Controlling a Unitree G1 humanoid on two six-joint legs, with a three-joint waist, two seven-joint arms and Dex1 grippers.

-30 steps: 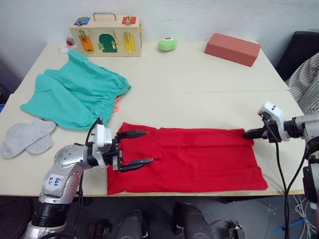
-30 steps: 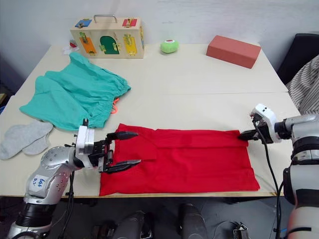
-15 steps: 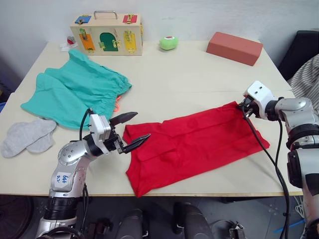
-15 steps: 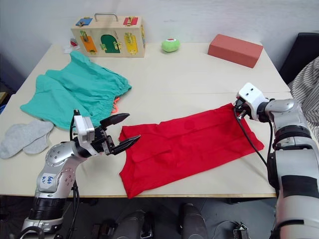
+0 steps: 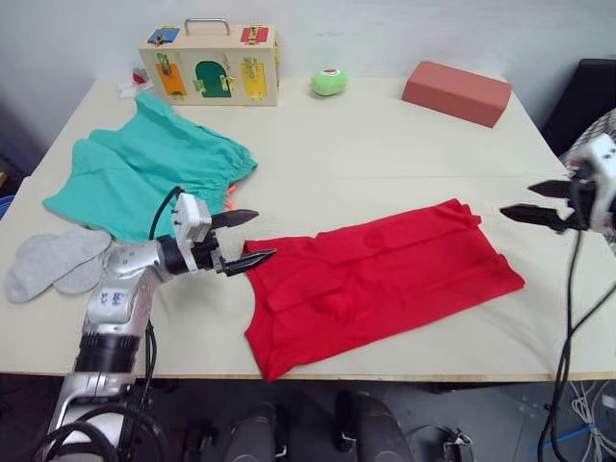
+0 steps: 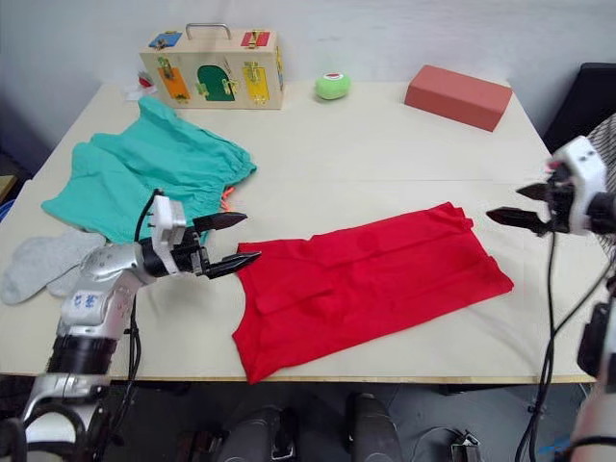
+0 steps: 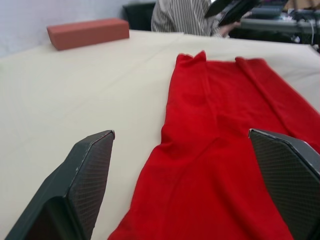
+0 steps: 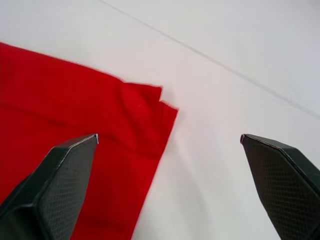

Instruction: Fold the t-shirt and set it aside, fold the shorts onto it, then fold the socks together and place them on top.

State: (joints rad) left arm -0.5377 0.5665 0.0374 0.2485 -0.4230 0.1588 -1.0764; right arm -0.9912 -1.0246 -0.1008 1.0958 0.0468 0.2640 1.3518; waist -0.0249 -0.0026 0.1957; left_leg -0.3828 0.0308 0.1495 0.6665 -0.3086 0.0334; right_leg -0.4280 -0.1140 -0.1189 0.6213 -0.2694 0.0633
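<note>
The red t-shirt (image 5: 375,279) lies folded into a long strip, slanting across the front of the table (image 5: 385,154). My left gripper (image 5: 262,236) is open just off the strip's left end, nothing between its fingers (image 7: 80,185). My right gripper (image 5: 518,197) is open in the air to the right of the shirt's far corner (image 8: 145,110), apart from it. The teal-green shorts (image 5: 144,178) lie spread at the back left. The grey socks (image 5: 48,262) lie side by side near the left edge.
A wooden latch box (image 5: 209,64), a green ball (image 5: 329,83) and a red-brown block (image 5: 456,92) stand along the table's back. A dark chair (image 5: 577,96) is at the far right. A person in striped cloth (image 7: 185,17) sits beyond the table.
My right gripper dragged the shirt's right end back, let go, opened and drew off to the right. The left gripper came off the shirt's left end. The strip now lies slanted.
</note>
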